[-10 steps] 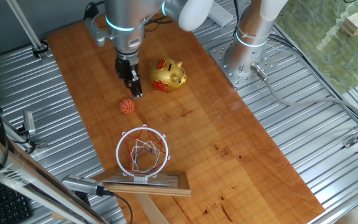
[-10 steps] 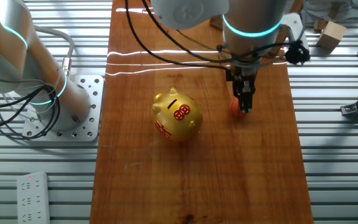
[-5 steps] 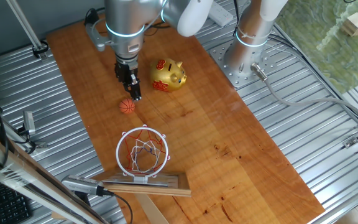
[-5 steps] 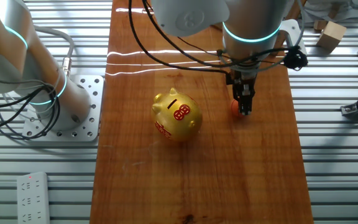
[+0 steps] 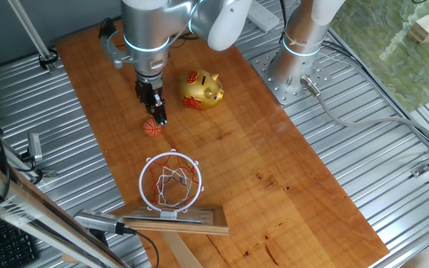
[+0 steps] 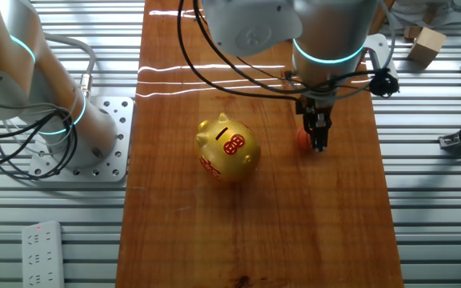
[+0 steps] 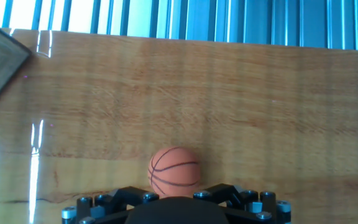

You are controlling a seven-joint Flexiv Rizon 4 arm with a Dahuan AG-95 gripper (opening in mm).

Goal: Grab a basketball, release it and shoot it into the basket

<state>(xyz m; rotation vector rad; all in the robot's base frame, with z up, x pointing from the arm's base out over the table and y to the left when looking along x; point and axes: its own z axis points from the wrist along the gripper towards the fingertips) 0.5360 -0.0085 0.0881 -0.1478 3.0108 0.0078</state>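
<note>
The basketball (image 5: 153,127) is a tiny orange ball with dark seams lying on the wooden table top (image 5: 229,149). My gripper (image 5: 159,117) hangs straight above it, fingertips just over its top edge and not holding it. In the other fixed view the ball (image 6: 302,138) is half hidden behind the gripper (image 6: 318,143). In the hand view the ball (image 7: 173,171) sits centred just ahead of the black gripper body, and the jaws stand apart. The basket (image 5: 141,181) with its red-and-white net stands near the table's front, its wooden backboard (image 5: 173,221) in front of it.
A gold-and-red piggy bank (image 5: 201,89) stands right of the gripper, also seen in the other fixed view (image 6: 229,149). The arm's base (image 5: 296,71) is bolted beside the table. Ribbed metal surfaces flank the wood. A wooden corner (image 7: 2,62) shows at the hand view's upper left.
The gripper has moved down and slightly toward the ball, ending right over it. The ball, piggy bank and hoop have not moved.
</note>
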